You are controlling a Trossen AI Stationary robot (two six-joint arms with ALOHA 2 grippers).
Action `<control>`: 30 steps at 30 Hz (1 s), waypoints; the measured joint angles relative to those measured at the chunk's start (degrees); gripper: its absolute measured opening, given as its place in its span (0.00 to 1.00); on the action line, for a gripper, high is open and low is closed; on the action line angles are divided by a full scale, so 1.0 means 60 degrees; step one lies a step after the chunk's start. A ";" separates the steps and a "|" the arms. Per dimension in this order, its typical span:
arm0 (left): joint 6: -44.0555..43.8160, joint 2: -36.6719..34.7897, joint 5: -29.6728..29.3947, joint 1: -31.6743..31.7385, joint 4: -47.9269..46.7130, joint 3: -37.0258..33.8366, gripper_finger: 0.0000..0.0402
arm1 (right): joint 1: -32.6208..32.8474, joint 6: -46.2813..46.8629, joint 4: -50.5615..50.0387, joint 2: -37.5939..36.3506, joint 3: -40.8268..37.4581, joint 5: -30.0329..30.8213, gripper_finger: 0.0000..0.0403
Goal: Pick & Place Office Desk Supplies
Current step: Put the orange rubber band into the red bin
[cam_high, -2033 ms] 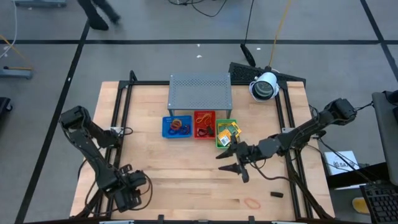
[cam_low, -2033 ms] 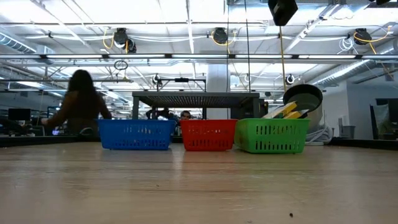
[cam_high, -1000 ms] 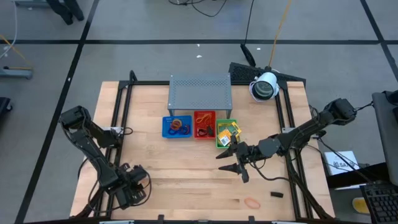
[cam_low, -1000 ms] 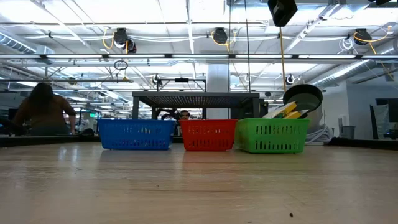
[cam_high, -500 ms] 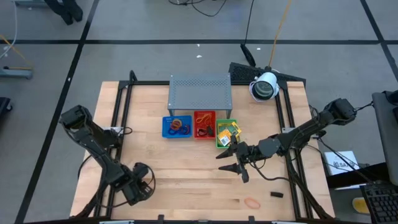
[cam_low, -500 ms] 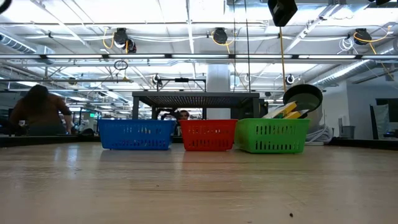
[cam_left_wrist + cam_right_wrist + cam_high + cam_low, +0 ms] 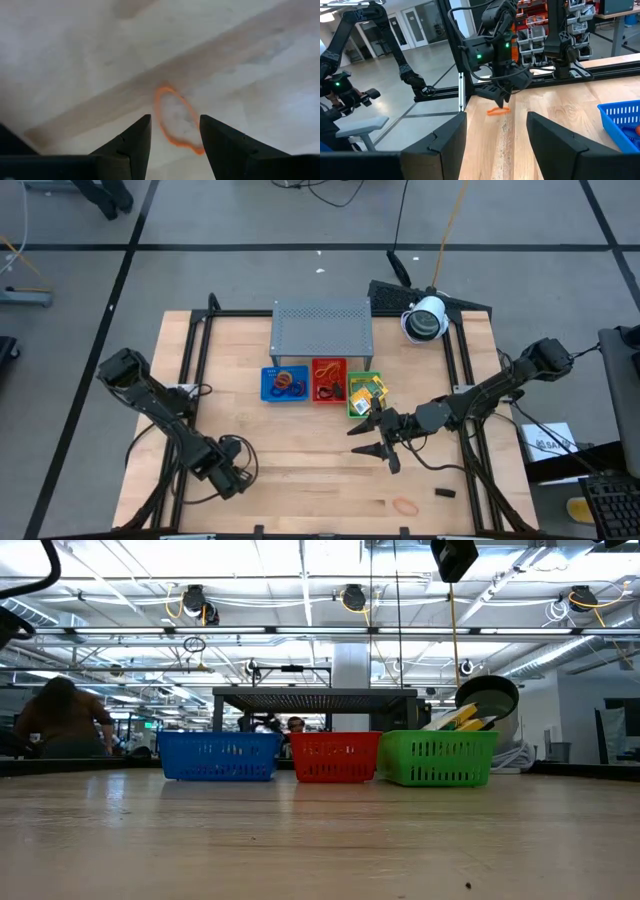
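1. We saw the left gripper (image 7: pixel 238 477) low at the table's front left, jaws apart, over a thin orange rubber band (image 7: pixel 176 121) on the wooden table (image 7: pixel 300 470).
2. Our right gripper (image 7: pixel 366 438) hovered before the green plastic tray (image 7: pixel 364 395), jaws apart, empty.

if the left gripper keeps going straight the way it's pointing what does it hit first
Probably the orange rubber band, lying flat on the wooden table just beyond the open left gripper. Nothing else shows in that line, though how far off it lies is unclear.
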 joint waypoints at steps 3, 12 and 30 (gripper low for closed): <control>0.0016 0.0000 0.0007 0.0095 -0.0161 0.0000 0.44 | -0.0001 0.0000 0.0000 0.0000 0.0000 -0.0003 0.49; 0.0025 0.0000 0.0089 0.0136 -0.0140 0.0000 0.43 | 0.0000 0.0003 -0.0007 0.0000 0.0000 -0.0007 0.49; 0.0133 0.0000 0.0558 0.0133 -0.0059 0.0000 0.43 | 0.0000 0.0004 -0.0007 0.0000 0.0000 -0.0007 0.49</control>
